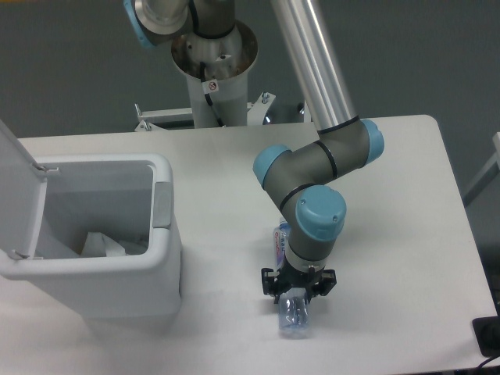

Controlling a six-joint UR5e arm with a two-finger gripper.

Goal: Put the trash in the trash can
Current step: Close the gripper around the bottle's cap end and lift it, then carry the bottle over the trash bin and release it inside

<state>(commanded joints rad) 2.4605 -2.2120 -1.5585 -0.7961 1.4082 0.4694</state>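
Reaching down from the top centre of the frame, the arm bends through its grey and blue joints to bring the gripper low over the white table, a little right of centre in the lower half of the picture. The black fingers stand on either side of the water bottle, which lies flat on the table with its length running up and down the frame: its clear rounded end pokes out below the gripper, and its pink-and-white label end shows above, beside the wrist. The jaws sit close against the bottle's sides and look drawn in on it, though the wrist hides the actual contact, so whether they are truly gripping it cannot be told. The bottle rests on the table surface, apart from the trash can, which fills the left side of the frame. The can's lid stands raised at its far left edge, leaving the top open. Inside, toward the lower part of the opening, lies a pale crumpled plastic bag. A grey panel runs down the can's right inner wall, facing the arm. The arm's metal base post stands behind the table at the upper centre.
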